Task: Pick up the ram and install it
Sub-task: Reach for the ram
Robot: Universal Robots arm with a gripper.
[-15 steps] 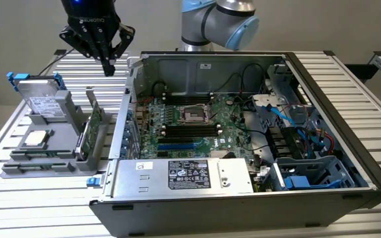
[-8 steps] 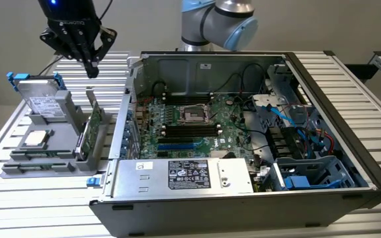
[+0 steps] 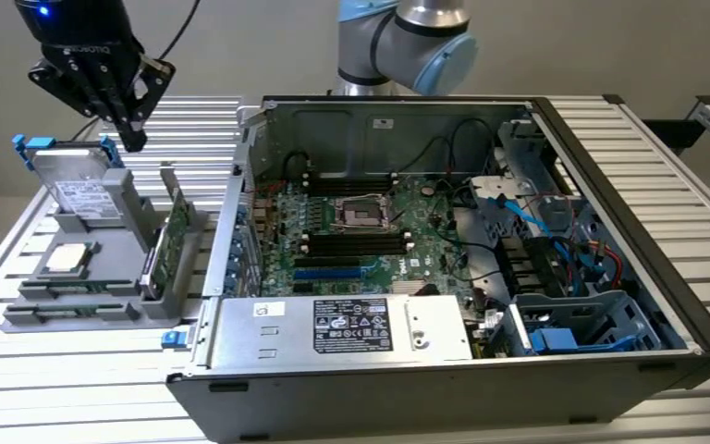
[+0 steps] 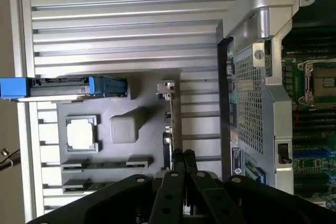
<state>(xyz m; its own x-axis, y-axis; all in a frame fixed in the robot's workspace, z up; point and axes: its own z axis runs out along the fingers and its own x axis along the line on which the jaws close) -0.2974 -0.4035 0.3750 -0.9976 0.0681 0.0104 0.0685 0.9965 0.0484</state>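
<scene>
Tool (image 3: 129, 139) (image 4: 182, 153) is shut tight w/ nothing btwn its fingers. It hangs above the grey holder (image 3: 34, 324) on the table (image 3: 84, 398), near the blue-tabbed drive (image 3: 78, 190). Ram (image 3: 69, 314) (image 4: 97, 185) lies flat in a slot at the holder's front edge, just past the CPU (image 3: 69, 257), well apart from the tool. In wrist view the fingertips sit over the upright exp. card (image 4: 167, 129). Open PC case (image 3: 330, 111) stands at the exterior view's right of the holder.
</scene>
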